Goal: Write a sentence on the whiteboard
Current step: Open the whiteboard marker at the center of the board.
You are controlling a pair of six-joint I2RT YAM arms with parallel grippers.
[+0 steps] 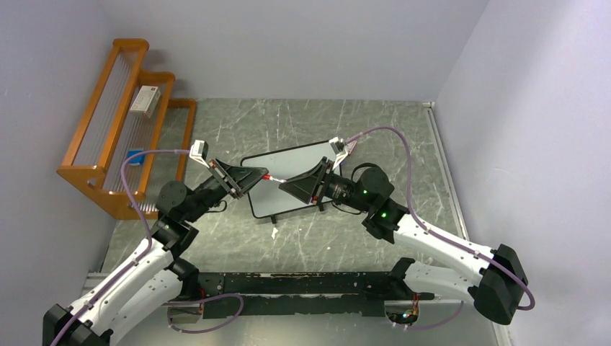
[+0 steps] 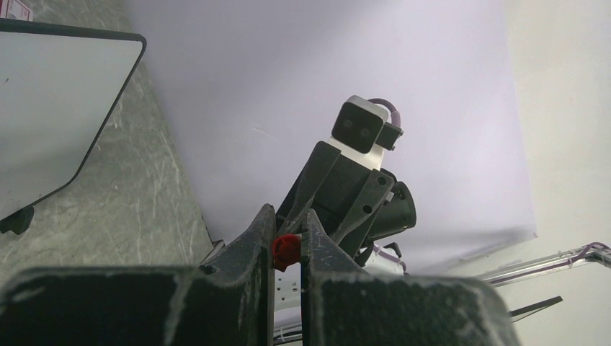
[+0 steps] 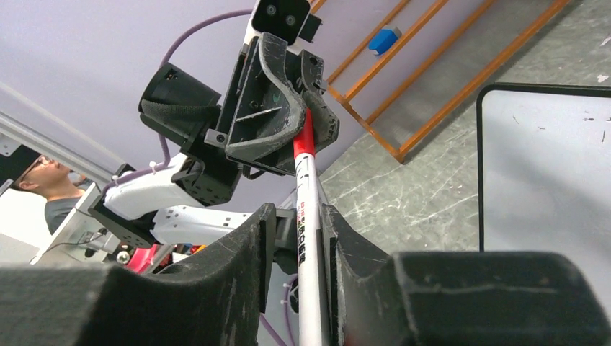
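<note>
The whiteboard (image 1: 302, 164) lies flat on the table's middle, blank apart from faint specks; it also shows in the left wrist view (image 2: 50, 108) and the right wrist view (image 3: 547, 180). A white marker (image 3: 308, 238) with a red cap (image 3: 305, 138) is held level above the board between both grippers (image 1: 274, 177). My left gripper (image 1: 251, 177) is shut on the red cap (image 2: 286, 251). My right gripper (image 1: 290, 186) is part open around the marker's white barrel, fingers (image 3: 339, 231) either side of it. The two grippers face each other tip to tip.
An orange wooden rack (image 1: 108, 176) stands at the left against the wall, with a small box (image 1: 146, 101) and a blue block (image 1: 135, 153) on it. Walls close the table at the back, left and right. A person (image 3: 50, 194) shows beyond the near edge.
</note>
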